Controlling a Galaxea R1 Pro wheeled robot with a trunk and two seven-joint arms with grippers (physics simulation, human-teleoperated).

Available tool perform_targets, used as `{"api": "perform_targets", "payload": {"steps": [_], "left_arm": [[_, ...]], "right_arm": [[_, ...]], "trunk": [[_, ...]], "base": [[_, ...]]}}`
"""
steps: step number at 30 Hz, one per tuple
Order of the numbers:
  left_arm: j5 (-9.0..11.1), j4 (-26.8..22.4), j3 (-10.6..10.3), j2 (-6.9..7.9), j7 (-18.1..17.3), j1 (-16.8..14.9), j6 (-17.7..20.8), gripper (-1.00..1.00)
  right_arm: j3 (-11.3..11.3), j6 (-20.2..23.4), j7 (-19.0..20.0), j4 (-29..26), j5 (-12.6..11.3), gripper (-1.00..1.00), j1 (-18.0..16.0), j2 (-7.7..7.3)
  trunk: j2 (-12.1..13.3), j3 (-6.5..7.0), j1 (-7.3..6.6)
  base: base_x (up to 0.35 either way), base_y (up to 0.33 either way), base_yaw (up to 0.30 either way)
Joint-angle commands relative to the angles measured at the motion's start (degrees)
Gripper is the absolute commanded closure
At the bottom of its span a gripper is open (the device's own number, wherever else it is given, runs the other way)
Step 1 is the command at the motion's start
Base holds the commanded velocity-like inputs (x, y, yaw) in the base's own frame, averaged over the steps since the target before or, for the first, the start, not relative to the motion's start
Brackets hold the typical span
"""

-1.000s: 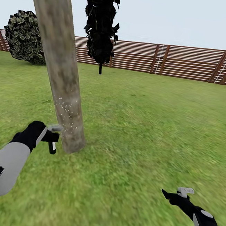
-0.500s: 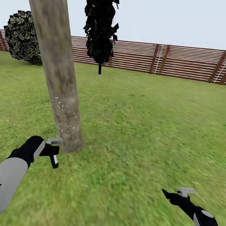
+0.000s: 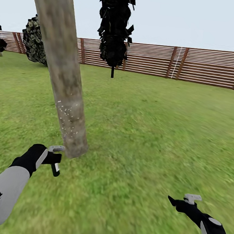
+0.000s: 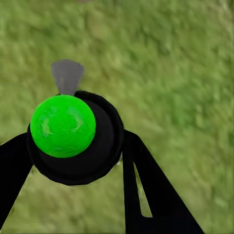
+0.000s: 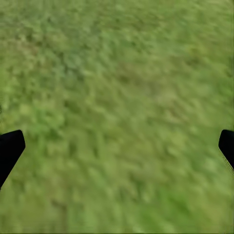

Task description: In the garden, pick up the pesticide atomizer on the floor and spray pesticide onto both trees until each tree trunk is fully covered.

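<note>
Since half a second ago my whole head view has swung, so the fence and far foliage sit further right in frame; the camera turned, not the things. My left gripper (image 3: 53, 158) with the pesticide atomizer (image 3: 55, 161) has barely shifted against the trunk base.

I have the atomizer clamped between the left fingers, low over the grass (image 3: 147, 134), just beside the foot of the near tree trunk (image 3: 63, 75), its grey trigger head turned toward the bark. From the left wrist camera I look onto the bottle's round black end (image 4: 78, 141) with its green spot, black fingers (image 4: 146, 190) pressed on either side, lawn beneath.

That trunk leans, mottled grey-brown, narrowing toward the ground, with white specks scattered over its lower stretch.

My right gripper (image 3: 180, 202) hangs well apart on the other side, low over the lawn, holding nothing; the right wrist camera shows its fingertips (image 5: 9, 148) spread wide at both edges over bare turf.

Farther back hangs a second tree's blackish foliage (image 3: 115, 26), a broad-leaved bush (image 3: 35, 41) to the left, and the brown slatted fence (image 3: 194, 65) closing the garden.
</note>
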Motion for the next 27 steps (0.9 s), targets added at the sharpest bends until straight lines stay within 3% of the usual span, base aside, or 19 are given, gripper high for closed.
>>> {"api": "perform_targets", "payload": {"steps": [1,8,15,27], "left_arm": [[0.01,-0.06,0.28,-0.08,0.68,-0.04,0.27,1.0],[0.12,-0.07,0.24,-0.09,2.21,0.68,0.26,1.0],[0.14,-0.06,0.19,-0.12,2.31,1.11,0.31,1.0],[0.06,-0.15,0.27,-0.03,2.35,1.19,0.39,1.0]], "right_arm": [[-0.39,0.25,0.47,-0.1,0.56,-1.0,-0.03,0.05],[-0.39,0.23,0.47,-0.1,0.56,-1.0,-0.03,0.05],[-0.31,0.25,0.47,-0.1,0.56,-1.0,-0.03,0.05],[-0.33,0.25,0.47,-0.1,0.56,-1.0,-0.03,0.05]], "trunk": [[-0.02,-0.05,0.02],[-0.02,-0.05,0.02],[-0.02,-0.05,0.02],[-0.02,-0.05,0.02]], "base": [[0.271,-0.162,0.095],[0.248,-0.181,0.016],[0.037,-0.265,0.01],[0.069,-0.271,0.171]]}}
